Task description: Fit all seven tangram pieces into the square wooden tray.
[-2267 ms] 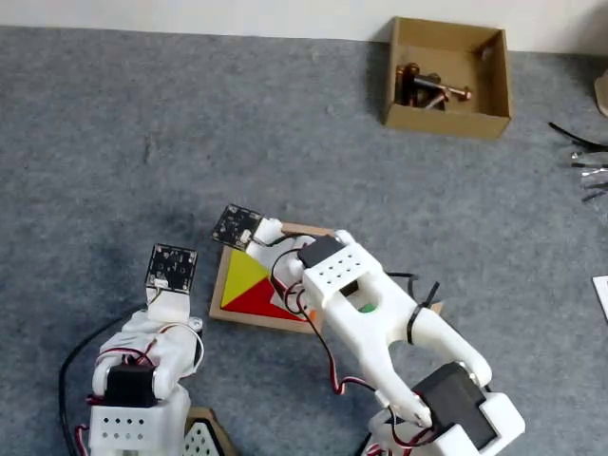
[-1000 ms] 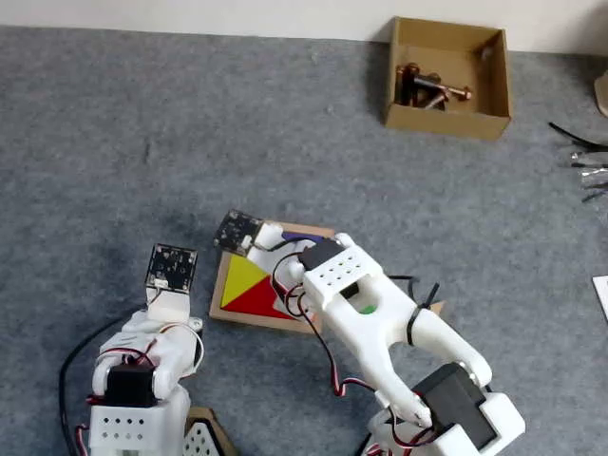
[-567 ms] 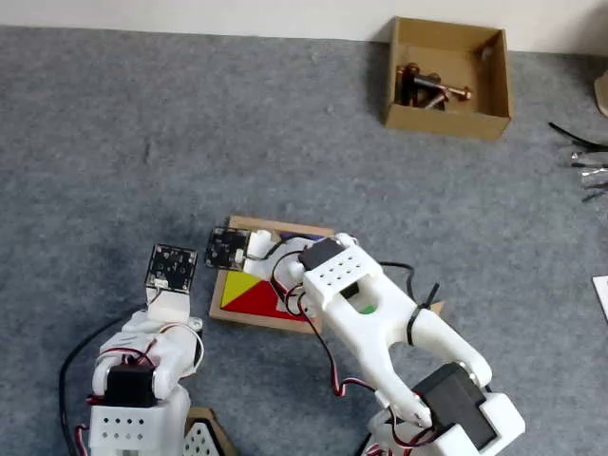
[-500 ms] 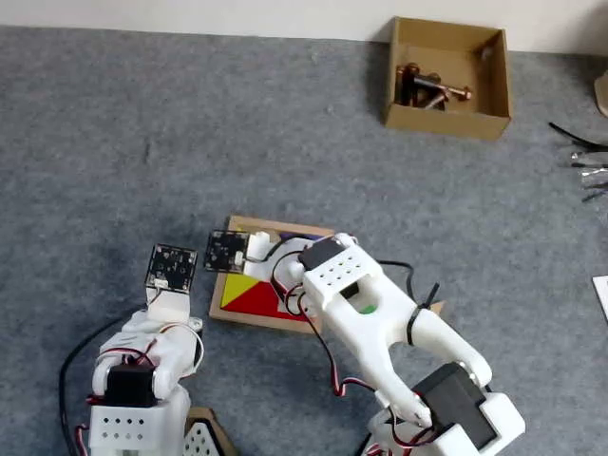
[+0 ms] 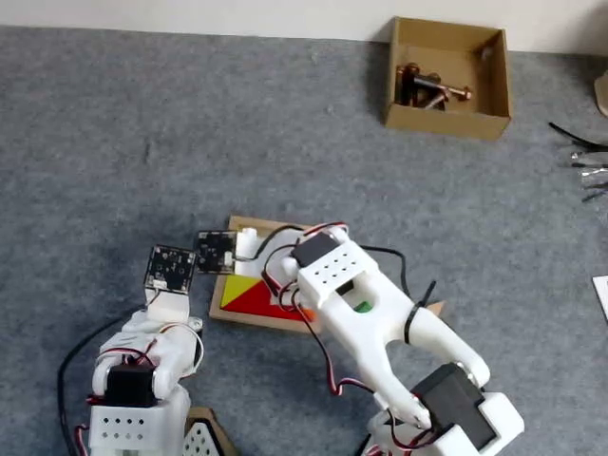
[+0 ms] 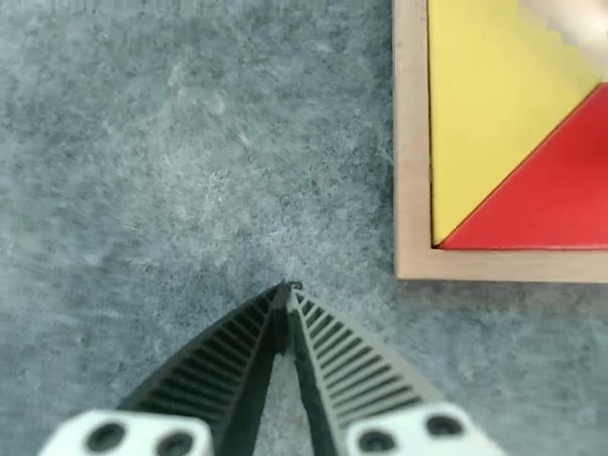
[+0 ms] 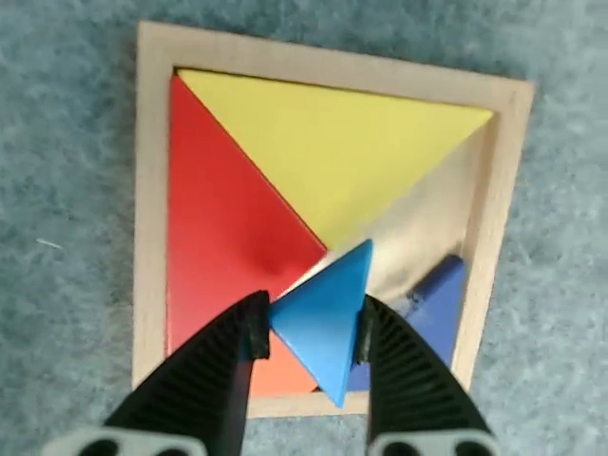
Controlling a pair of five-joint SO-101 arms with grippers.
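Firstly, right gripper [image 7: 312, 329]: its fingers [image 7: 223, 375] were clamped on the blue triangle [image 7: 328, 318], one on each side. The piece hung over the middle of the square wooden tray [image 7: 152, 209].

Tray contents:
- yellow triangle [image 7: 332, 152], lying flat along one rim
- red triangle [image 7: 223, 228], flat against it
- orange piece [image 7: 282, 376], partly hidden by the fingers
- dark blue piece [image 7: 439, 302], close to the rim; whether it sat fully down could not be told
- a patch of bare tray floor [image 7: 427, 223] beside the yellow triangle

Left gripper [image 6: 286, 296]: fingers together and holding nothing, over the grey worktop [image 6: 142, 171] just beside a tray corner.

Further out stood a cardboard box [image 5: 446, 76] of metal parts, well apart from the tray.

Step in hand, as judged: placing the blue triangle. The next move likely called for turning the piece to match the bare patch, lowering it flat, then letting go without disturbing its neighbours.
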